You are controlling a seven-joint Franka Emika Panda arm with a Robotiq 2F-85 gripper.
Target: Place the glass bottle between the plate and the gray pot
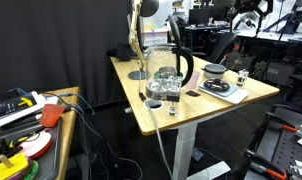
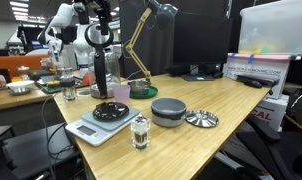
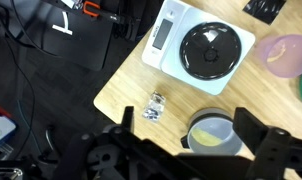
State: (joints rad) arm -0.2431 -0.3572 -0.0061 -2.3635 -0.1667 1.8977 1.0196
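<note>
The small glass bottle [image 3: 155,105] stands near the table's front edge, also in both exterior views [image 2: 141,130] [image 1: 241,75]. The dark plate [image 3: 209,50] lies on a white scale [image 3: 169,30] and shows in both exterior views [image 2: 111,110] [image 1: 219,88]. The gray pot [image 3: 216,135] sits beside the scale, also in both exterior views [image 2: 169,110] [image 1: 213,70]. My gripper [image 3: 188,115] hangs high above the table, open and empty. In the wrist view the pot lies between its fingers. The bottle is to one side of the pot and apart from it.
A large glass vessel with a black handle [image 1: 166,65] and a desk lamp [image 2: 143,40] with a dark base [image 2: 143,90] stand behind the scale. A metal lid [image 2: 202,119] lies beside the pot. A pink cup [image 3: 289,52] is near the scale. A glass cup [image 2: 69,90] stands further off.
</note>
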